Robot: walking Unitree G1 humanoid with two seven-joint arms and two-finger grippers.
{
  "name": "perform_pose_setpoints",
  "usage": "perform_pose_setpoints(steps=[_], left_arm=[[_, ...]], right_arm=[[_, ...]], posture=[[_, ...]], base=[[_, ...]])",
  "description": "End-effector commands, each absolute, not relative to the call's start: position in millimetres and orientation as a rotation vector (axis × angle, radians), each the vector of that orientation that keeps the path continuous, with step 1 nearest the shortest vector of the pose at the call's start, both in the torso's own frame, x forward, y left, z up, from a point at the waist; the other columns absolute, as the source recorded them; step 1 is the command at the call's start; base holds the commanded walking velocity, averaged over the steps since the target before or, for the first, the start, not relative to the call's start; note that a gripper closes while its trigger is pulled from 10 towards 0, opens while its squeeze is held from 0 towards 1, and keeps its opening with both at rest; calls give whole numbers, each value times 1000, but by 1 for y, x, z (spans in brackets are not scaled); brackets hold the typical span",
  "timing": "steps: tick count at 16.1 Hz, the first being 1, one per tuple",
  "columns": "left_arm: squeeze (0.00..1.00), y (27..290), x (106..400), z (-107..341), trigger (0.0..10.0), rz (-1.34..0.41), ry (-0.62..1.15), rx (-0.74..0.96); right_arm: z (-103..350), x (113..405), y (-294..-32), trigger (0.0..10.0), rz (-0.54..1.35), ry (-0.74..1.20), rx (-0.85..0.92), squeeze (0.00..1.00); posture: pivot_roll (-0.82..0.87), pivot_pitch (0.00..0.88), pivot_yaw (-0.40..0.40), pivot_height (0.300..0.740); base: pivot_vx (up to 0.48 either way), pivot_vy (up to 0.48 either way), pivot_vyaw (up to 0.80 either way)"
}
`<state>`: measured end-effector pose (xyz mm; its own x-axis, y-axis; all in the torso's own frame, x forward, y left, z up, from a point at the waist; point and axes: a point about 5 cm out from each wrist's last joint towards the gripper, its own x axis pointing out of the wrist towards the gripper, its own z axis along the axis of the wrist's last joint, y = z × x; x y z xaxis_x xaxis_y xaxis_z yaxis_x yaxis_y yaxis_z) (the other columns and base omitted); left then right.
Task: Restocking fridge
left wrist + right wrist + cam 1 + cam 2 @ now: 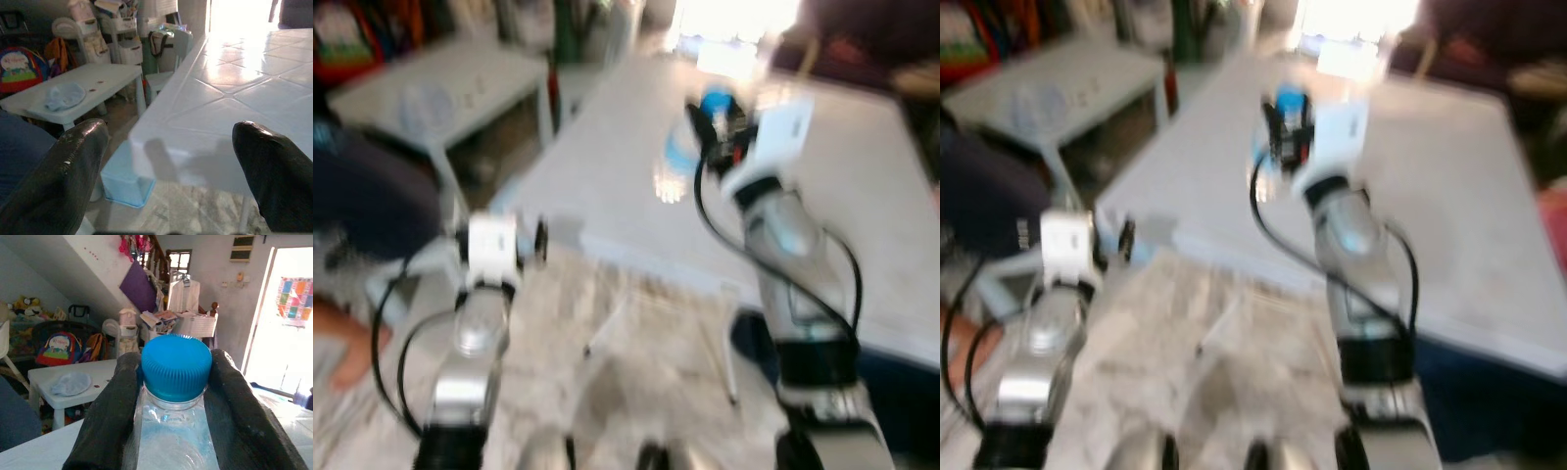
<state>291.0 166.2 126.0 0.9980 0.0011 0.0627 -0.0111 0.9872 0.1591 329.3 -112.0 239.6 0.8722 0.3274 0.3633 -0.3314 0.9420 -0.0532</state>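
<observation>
**Bottle in hand, fridge not in view**

Right gripper [171, 396] is clamped on a clear water bottle [171, 431] just under its blue cap [176, 366], held over the white table [862, 196] at about 1 o'clock in the head views. Left gripper [171, 171] is spread wide, holding nothing, near the table's edge. Head views are blurred.

My read: keep the clamp firm and the bottle upright during transit.

The bottle looks largely full of water and is capped.
</observation>
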Motion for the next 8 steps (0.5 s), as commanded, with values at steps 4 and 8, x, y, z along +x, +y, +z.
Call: perform_pose_setpoints(steps=[4,8], left_arm=[[0,170,289,123,10000,15,-61,166],[0,171,286,118,10000,17,-50,165]], right_arm=[[220,327,-120,10000,304,-306,18,0],[198,324,-123,10000,280,-237,-35,0]], posture=[[90,0,-55,740],[89,0,-53,740]], base=[[-288,0,0],[-279,0,0]])
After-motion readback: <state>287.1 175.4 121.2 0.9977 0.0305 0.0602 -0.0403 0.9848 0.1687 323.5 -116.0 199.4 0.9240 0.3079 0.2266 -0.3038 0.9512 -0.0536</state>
